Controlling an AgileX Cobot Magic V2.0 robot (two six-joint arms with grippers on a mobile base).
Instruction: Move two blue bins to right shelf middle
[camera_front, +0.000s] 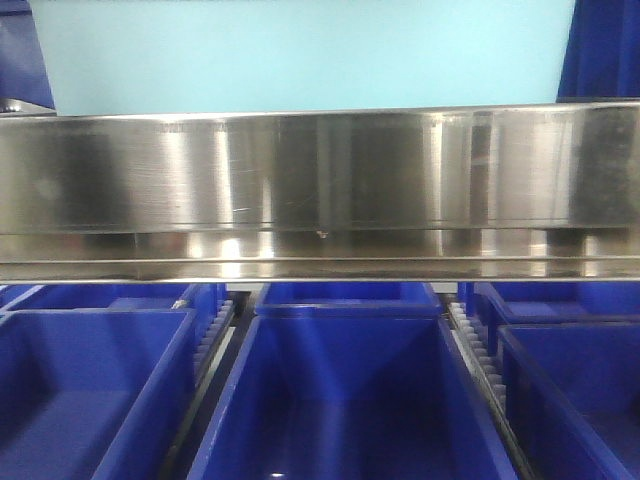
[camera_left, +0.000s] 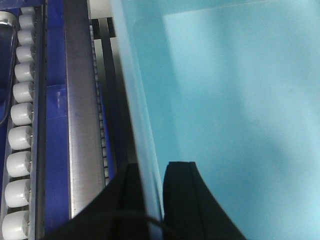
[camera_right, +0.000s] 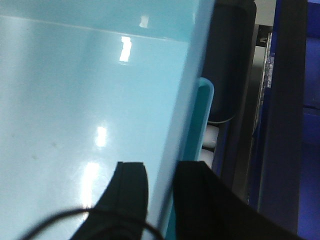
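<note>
left wrist-mounted view shows the left hand (camera_left: 155, 170) clamped on a side wall of the pale blue bin (camera_left: 240, 100), one finger inside and one outside. the right hand (camera_right: 161, 170) pinches a wall of that bin likewise. from the front, dark blue bins (camera_front: 345, 400) lie lowest and nearest, then the steel rail (camera_front: 320, 170), with the pale bin showing above and behind it.
</note>
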